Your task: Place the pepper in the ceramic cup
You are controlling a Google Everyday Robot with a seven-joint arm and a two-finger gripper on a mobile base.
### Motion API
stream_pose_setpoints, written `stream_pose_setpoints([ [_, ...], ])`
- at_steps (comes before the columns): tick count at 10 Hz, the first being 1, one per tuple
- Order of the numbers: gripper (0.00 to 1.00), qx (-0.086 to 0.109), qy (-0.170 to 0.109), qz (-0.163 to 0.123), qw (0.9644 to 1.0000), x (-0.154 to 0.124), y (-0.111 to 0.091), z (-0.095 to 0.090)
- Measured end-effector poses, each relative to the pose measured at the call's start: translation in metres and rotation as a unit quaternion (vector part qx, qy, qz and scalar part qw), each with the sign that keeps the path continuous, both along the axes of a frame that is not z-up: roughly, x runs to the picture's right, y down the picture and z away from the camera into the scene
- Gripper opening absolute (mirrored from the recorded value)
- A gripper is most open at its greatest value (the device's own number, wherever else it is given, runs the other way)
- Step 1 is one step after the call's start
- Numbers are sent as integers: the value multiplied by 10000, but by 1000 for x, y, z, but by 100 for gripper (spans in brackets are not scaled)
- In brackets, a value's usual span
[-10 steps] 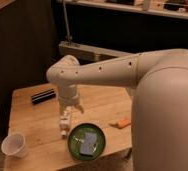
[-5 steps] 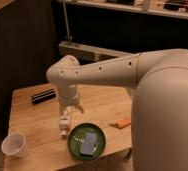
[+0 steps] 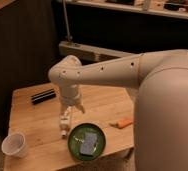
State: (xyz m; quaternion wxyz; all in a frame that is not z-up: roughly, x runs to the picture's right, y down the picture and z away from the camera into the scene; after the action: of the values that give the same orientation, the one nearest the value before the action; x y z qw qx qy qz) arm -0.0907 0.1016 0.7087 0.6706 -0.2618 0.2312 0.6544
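The orange-red pepper (image 3: 123,122) lies on the wooden table (image 3: 37,117), close to the arm's big white body on the right. The white ceramic cup (image 3: 14,145) stands upright at the table's front left corner. My gripper (image 3: 71,107) hangs from the white arm over the middle of the table. It is left of the pepper and well right of and behind the cup. A white bottle-like tube (image 3: 64,123) is just below the gripper; I cannot tell whether they touch.
A green round plate (image 3: 73,141) with a grey-blue flat object (image 3: 88,143) on it sits at the front edge, between cup and pepper. A black oblong object (image 3: 43,96) lies at the back left. A dark wall and a metal stand are behind the table.
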Motion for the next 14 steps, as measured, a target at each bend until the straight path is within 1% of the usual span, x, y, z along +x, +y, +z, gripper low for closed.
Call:
stream_pose_setpoints([
  [2, 65, 56, 131, 254, 9996, 35, 1, 4],
  [3, 65, 114, 229, 473, 9986, 69, 7, 3],
  [4, 65, 170, 287, 631, 9974, 92, 11, 3],
  [6, 65, 236, 348, 811, 9958, 119, 17, 1],
  [11, 65, 246, 321, 802, 9960, 117, 18, 0],
  [12, 65, 310, 333, 726, 9963, 119, 19, -2],
  [13, 65, 645, 339, 359, 9967, 123, 17, -11],
  [14, 65, 997, 221, -84, 9947, 130, 12, -22],
])
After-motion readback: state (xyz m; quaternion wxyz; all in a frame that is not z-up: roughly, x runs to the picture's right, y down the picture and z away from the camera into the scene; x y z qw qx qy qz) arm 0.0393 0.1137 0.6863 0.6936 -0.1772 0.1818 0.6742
